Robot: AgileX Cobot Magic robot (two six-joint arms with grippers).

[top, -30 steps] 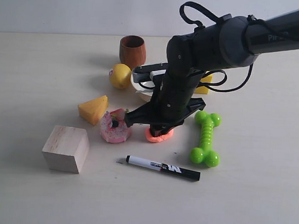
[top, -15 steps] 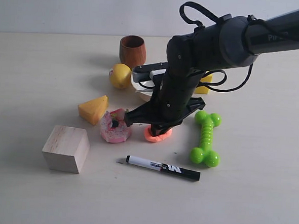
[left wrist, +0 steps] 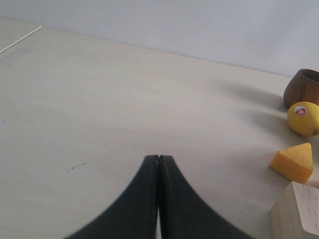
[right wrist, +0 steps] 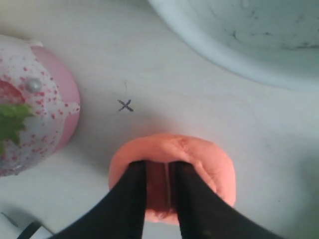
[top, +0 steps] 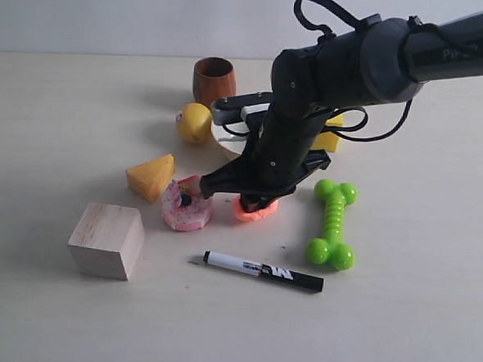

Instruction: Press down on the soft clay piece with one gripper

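Thick black arm [top: 347, 68], looping cables [top: 317, 9]

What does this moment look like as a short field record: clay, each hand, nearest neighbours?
clay: soft clay piece, salmon-orange, flattened, slightly off the table
right hand: right hand, fingertips nearly together, on the clay's top
left hand: left hand, shut, empty, away from the clay
neighbours: pink cake toy beside the clay, green bone toy on the other side

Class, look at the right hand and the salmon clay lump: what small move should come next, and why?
Probably another small squeeze of the right hand. Its fingertips sit nearly together, sunk into a dent in the soft clay piece, so closing them would press it further. Squeezing in place should avoid dragging the clay toward the pink cake toy beside it.
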